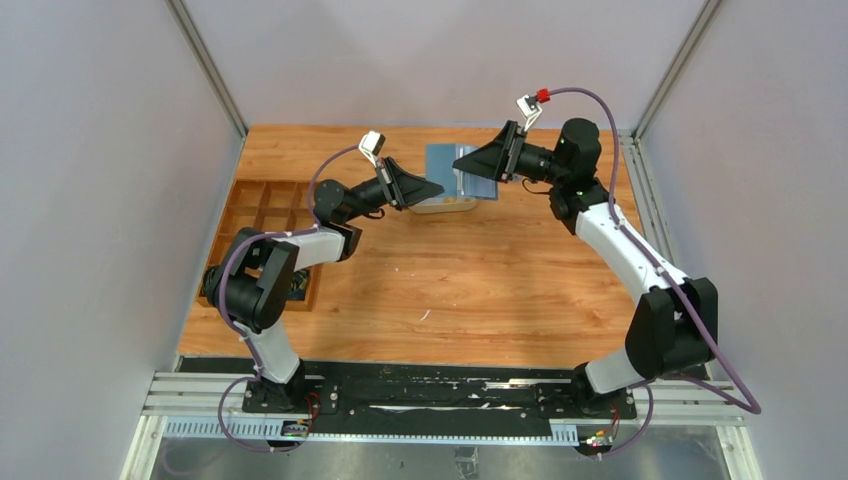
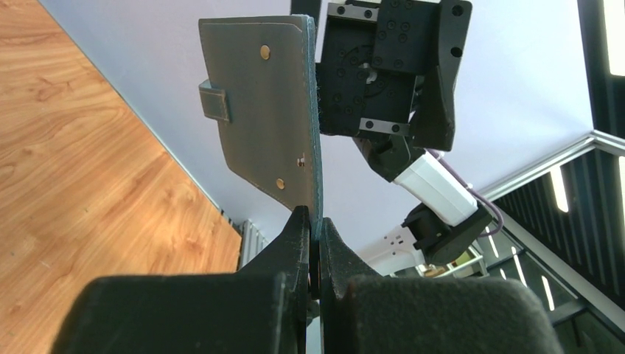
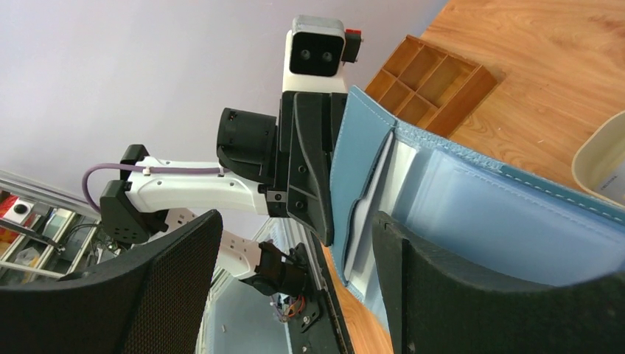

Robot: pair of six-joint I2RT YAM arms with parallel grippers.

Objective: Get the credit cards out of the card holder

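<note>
The teal-blue card holder hangs open in the air above the oval beige tray. My left gripper is shut on the lower edge of one flap; the left wrist view shows the jaws pinching that edge, with the dark outer side and snap tab above. My right gripper is open right at the holder. In the right wrist view its fingers stand wide apart, one in front of the light blue pocketed inside. A pale card edge shows in a pocket.
A brown wooden compartment box lies at the table's left side, partly under the left arm, and also shows in the right wrist view. The beige tray's rim shows at the right edge of that view. Grey walls enclose the table.
</note>
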